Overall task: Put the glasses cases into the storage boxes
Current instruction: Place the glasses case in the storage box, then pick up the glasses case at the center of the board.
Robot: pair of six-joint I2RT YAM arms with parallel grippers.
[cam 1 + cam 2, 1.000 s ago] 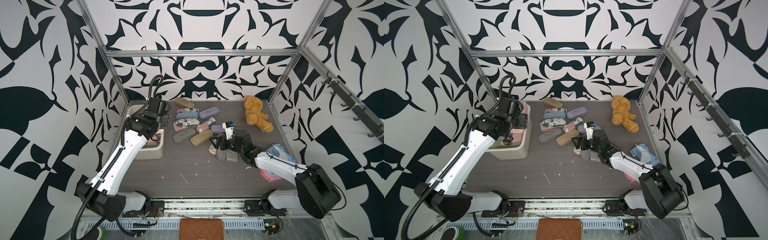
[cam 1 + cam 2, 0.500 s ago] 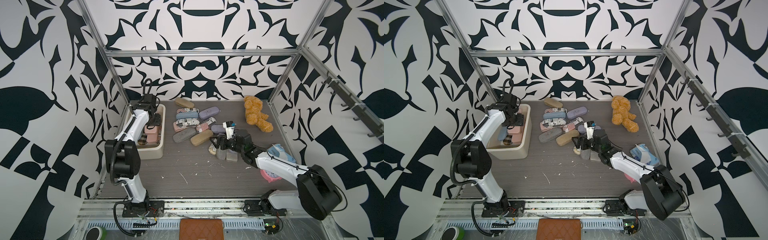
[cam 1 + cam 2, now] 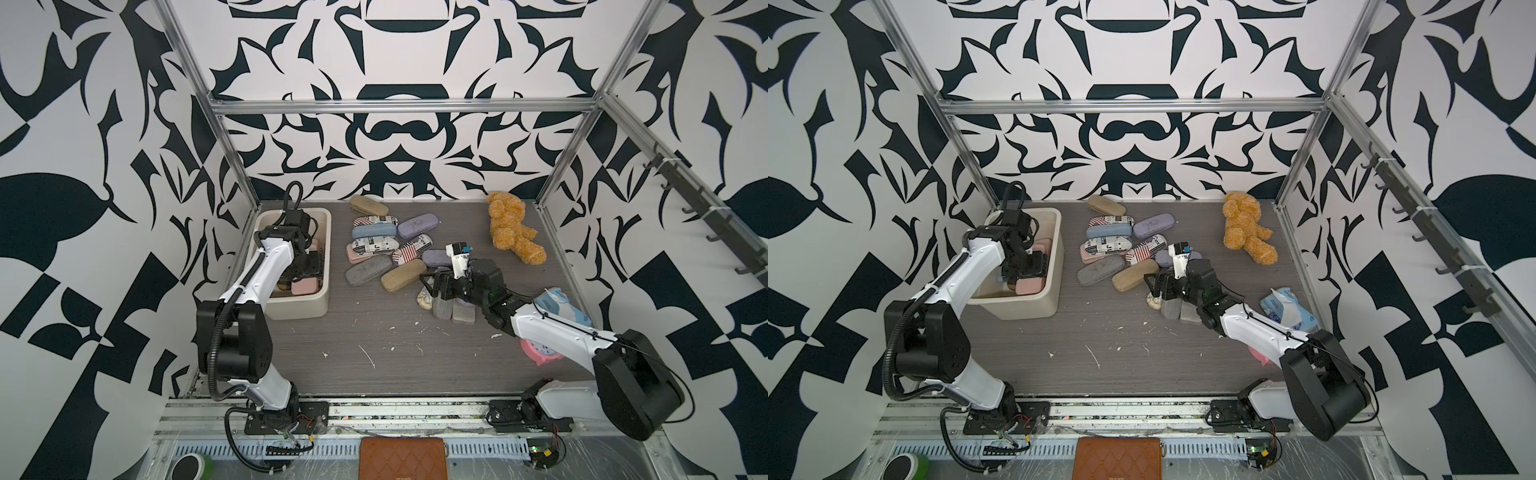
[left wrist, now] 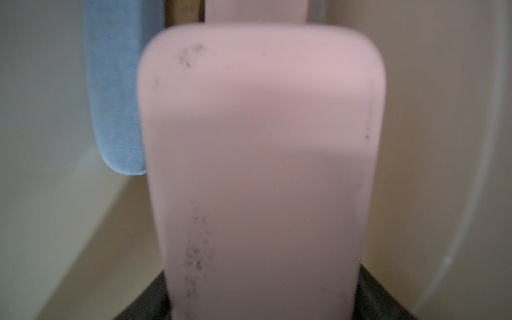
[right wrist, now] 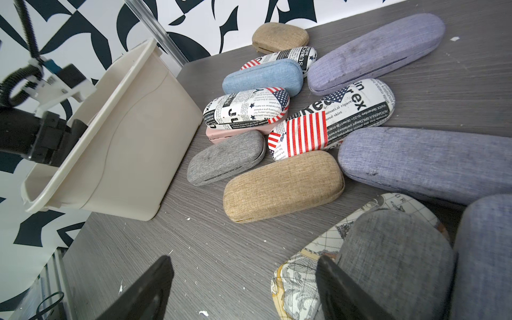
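The cream storage box (image 3: 299,308) (image 3: 1017,308) stands at the left of the table. My left gripper (image 3: 306,269) is down inside it, shut on a pink glasses case (image 4: 260,138) that fills the left wrist view. A blue case (image 4: 116,97) lies beside it in the tub. Several more glasses cases (image 3: 386,245) lie piled mid-table, among them a tan one (image 5: 282,188). My right gripper (image 3: 432,287) (image 5: 243,263) hangs open well above the table. One of its fingers (image 5: 340,288) shows in front of a map-print case (image 5: 302,271) and a grey case (image 5: 393,263).
A tan teddy bear (image 3: 511,232) lies at the back right. A blue-white soft packet (image 3: 561,303) and a pink clock (image 3: 540,352) sit by my right arm. A brown quilted wallet (image 3: 401,457) and a green roll (image 3: 191,465) lie in front of the table.
My left arm has folded back and come down into the tub with the pink case. The right arm has stayed where it was.
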